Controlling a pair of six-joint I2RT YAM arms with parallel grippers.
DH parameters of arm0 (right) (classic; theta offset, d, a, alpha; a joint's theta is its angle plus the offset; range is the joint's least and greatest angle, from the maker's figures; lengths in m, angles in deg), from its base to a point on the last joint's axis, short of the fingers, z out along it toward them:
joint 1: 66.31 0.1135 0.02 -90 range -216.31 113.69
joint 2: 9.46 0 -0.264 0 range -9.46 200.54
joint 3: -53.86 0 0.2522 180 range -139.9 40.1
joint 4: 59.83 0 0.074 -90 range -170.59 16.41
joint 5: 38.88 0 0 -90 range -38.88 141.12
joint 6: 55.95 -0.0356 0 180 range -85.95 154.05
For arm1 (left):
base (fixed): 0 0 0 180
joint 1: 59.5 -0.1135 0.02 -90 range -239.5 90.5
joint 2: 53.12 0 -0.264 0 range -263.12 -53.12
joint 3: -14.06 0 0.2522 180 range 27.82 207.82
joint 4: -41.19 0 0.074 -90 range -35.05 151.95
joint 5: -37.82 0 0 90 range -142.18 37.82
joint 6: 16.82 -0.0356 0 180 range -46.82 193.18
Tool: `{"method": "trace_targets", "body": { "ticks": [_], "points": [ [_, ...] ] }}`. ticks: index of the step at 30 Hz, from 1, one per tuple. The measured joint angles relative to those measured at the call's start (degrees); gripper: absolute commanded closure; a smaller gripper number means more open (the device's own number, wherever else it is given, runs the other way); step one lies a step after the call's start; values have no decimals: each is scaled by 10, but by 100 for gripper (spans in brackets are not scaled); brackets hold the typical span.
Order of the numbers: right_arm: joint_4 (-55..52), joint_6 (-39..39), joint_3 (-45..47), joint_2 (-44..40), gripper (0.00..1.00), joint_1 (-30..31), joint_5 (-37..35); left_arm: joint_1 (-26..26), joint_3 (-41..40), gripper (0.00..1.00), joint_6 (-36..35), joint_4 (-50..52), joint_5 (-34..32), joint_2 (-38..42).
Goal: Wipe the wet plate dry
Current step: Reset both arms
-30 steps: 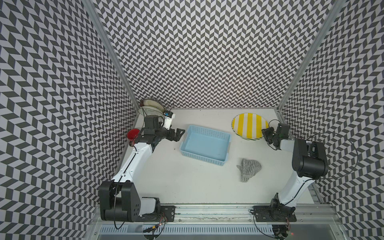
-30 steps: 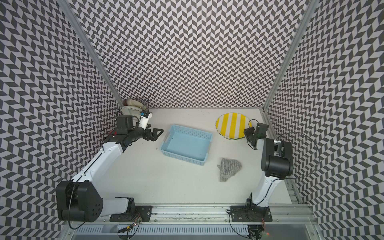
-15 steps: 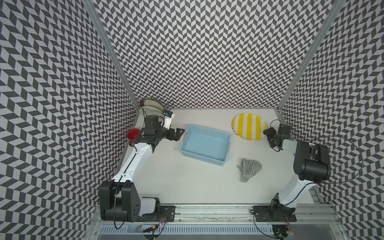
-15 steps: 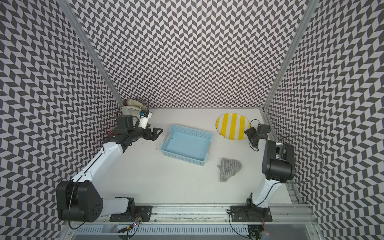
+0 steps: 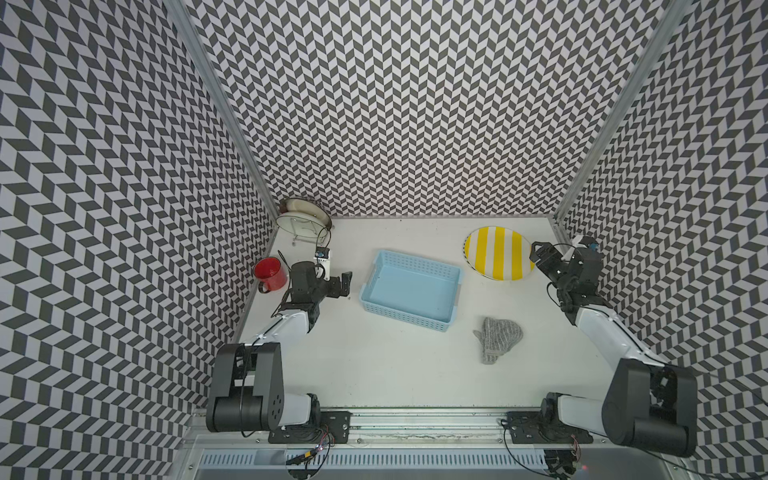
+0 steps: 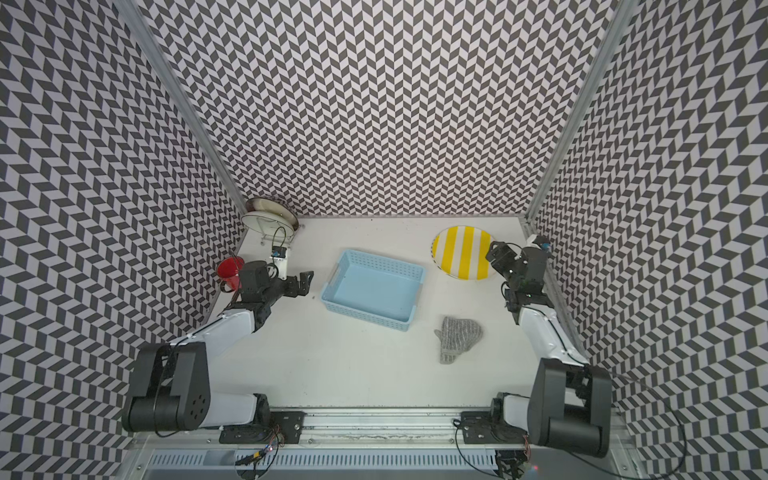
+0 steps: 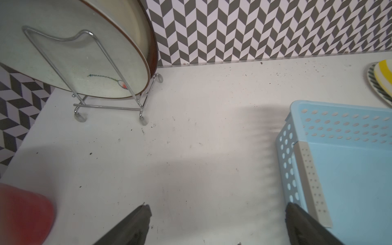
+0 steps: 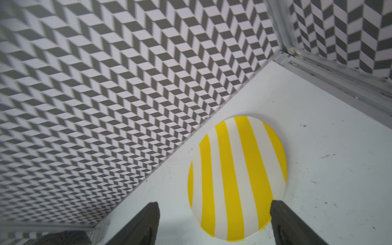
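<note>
No view showed whether the plate was wet. The left wrist view cut it off to a sliver and blurred the mug into a red smear. In the right wrist view the frame edge cropped the fingers low down.

The plate lay flat on the table, at about 1 o'clock from its middle, near the far corner. The right gripper sat at the plate's 3 o'clock, jaws spread wide and gripping nothing. The plate's near rim showed between them, and they did not touch it.

The mitt lay at the plate's 6 o'clock, well apart. The basket stood at its 8 o'clock. The left gripper hung over bare table, jaws wide apart, with the mug at its 9 o'clock and the rack at 11. Nothing lay between the right gripper and the plate.
</note>
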Motion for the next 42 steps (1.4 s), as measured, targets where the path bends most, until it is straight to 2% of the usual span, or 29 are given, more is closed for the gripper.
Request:
{"method": "trace_targets", "body": {
  "ticks": [4, 8, 10, 13, 19, 25, 31, 36, 42],
  "points": [
    [14, 23, 36, -61, 14, 5, -5, -1, -56, 0, 3, -125, -21, -13],
    [24, 45, 69, -74, 13, 10, -35, -5, -127, 0, 12, -272, -29, -25],
    [26, 55, 86, -74, 1, 18, -60, -6, -165, 0, 14, -349, -33, -44],
    [48, 89, 110, -74, 0, 49, -114, -6, -203, 0, 22, -432, -44, -82],
    [155, 177, 167, -59, 0, 102, -203, -6, -192, 0, 30, -474, -63, -88],
    [282, 245, 199, 40, 0, 121, -267, -6, -189, 0, 36, -487, -69, -88],
    [433, 285, 261, 121, 0, 131, -290, -6, -189, 0, 37, -488, -71, -88],
    [452, 308, 230, 158, 0, 143, -296, -6, -189, 0, 38, -488, -71, -88],
    [465, 316, 217, 159, 0, 148, -300, -6, -189, 0, 38, -488, -72, -88]
  ]
}}
